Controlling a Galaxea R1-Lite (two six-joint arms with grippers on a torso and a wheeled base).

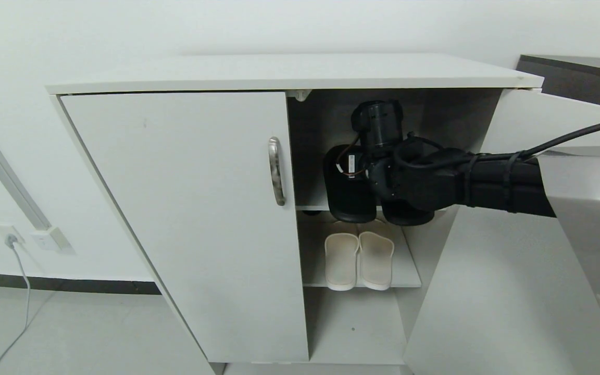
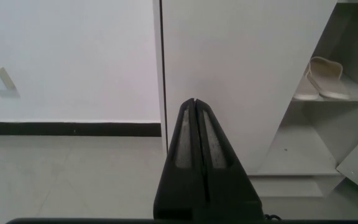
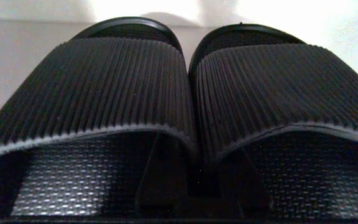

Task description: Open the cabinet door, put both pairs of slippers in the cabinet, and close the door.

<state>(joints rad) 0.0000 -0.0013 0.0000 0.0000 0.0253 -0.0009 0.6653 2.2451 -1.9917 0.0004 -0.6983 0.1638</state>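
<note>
Cabinet (image 1: 289, 70): white, standing against the wall. We log its left door (image 1: 185, 219) as closed, with a metal handle (image 1: 276, 171) upright near its inner edge. The right door (image 1: 487, 302) is swung wide open.

Top shelf (image 1: 310, 207): holds the black slippers (image 1: 349, 200), one pair, side by side and touching. Their heels hang over the shelf's front edge and their toes point to the back wall.

Middle shelf (image 1: 409, 271): holds the white slippers (image 1: 359, 258), one pair, side by side. Heels lie at the front edge and straps toward the back, directly under the black pair.

Right gripper (image 3: 199, 186): inside the top compartment, at the heel end of the black slippers. In the right wrist view we see one finger (image 3: 160, 177) reaching into each slipper under the ribbed straps. The two touching inner walls are pinched between them, so we record it as grasping the black slippers.

Left gripper (image 2: 194, 109): outside the cabinet, low before the left door. Its fingers are pressed together on nothing. It is well apart from both pairs, and the white slippers (image 2: 325, 78) show off to its side on their shelf.
</note>
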